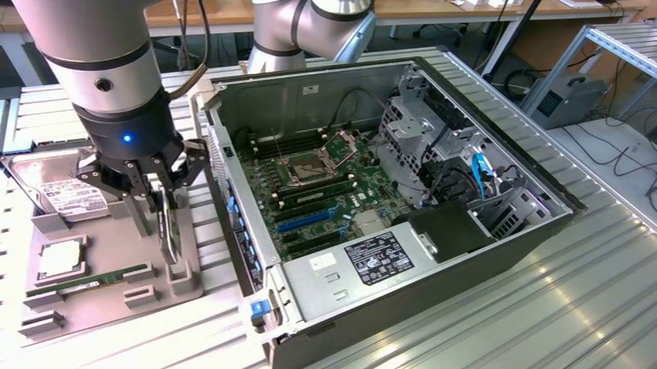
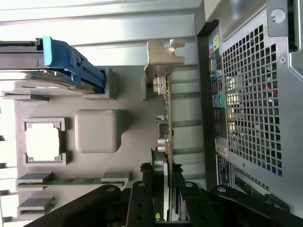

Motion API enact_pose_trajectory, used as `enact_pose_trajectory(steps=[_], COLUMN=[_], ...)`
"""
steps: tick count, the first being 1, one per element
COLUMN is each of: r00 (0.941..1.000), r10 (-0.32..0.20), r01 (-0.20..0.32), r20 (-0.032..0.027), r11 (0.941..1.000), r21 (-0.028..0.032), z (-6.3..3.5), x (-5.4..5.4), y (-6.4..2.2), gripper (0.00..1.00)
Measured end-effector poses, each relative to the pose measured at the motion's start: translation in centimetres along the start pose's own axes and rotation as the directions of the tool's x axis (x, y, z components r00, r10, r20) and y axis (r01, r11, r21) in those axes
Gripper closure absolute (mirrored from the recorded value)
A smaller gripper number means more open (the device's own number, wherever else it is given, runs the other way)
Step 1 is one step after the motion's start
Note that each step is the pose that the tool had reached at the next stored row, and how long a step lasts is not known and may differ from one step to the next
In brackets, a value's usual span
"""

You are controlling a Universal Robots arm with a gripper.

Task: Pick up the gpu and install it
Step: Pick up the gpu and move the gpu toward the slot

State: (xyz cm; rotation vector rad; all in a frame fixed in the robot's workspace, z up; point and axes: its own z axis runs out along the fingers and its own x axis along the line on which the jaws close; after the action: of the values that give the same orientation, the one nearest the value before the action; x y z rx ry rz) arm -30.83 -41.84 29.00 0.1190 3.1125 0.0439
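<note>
The end effector [image 1: 162, 211] is seen lowered over a gray holder tray [image 1: 103, 238] at the exterior view's left, and it is closed narrowly on the gpu [image 1: 169, 242], which is held between its 2 fingers. The gpu is stood on edge in a slot of the tray, upright, with its lower edge seated in the slot supports. In the wrist view the end effector [image 2: 163, 189] is shown with 1 dark finger [image 2: 142, 201] pressed against each face of the thin card, and the gpu [image 2: 164, 125] is seen running away from the fingers to its silver-beige bracket [image 2: 163, 56] at the far end. On the same tray [image 2: 132, 142], 3 other parts are laid out: a hard drive [image 1: 64, 196] with a white label, a processor [image 1: 60, 257] in a square recess, and a green RAM stick [image 1: 88, 283] in a narrow holder nearest the camera. The processor [image 2: 42, 142] and the RAM stick [image 2: 71, 180] are also seen from the wrist. Just beside the tray, an open computer case [image 1: 308, 96] is laid on its side on the metal counter [image 1: 534, 323], and its green motherboard [image 1: 318, 192] is exposed. The perforated rear panel of the case [image 2: 255, 94] is placed close alongside the gpu.
</note>
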Motion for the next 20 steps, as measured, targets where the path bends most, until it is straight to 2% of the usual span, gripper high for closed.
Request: enact_pose_trajectory(steps=[20], r00=[1.0], r10=[0.0], r01=[0.0], r20=[0.0001], r11=[1.0], r21=[0.0], z=[-2.05], x=[-0.1], y=[0.06], gripper=[0.73])
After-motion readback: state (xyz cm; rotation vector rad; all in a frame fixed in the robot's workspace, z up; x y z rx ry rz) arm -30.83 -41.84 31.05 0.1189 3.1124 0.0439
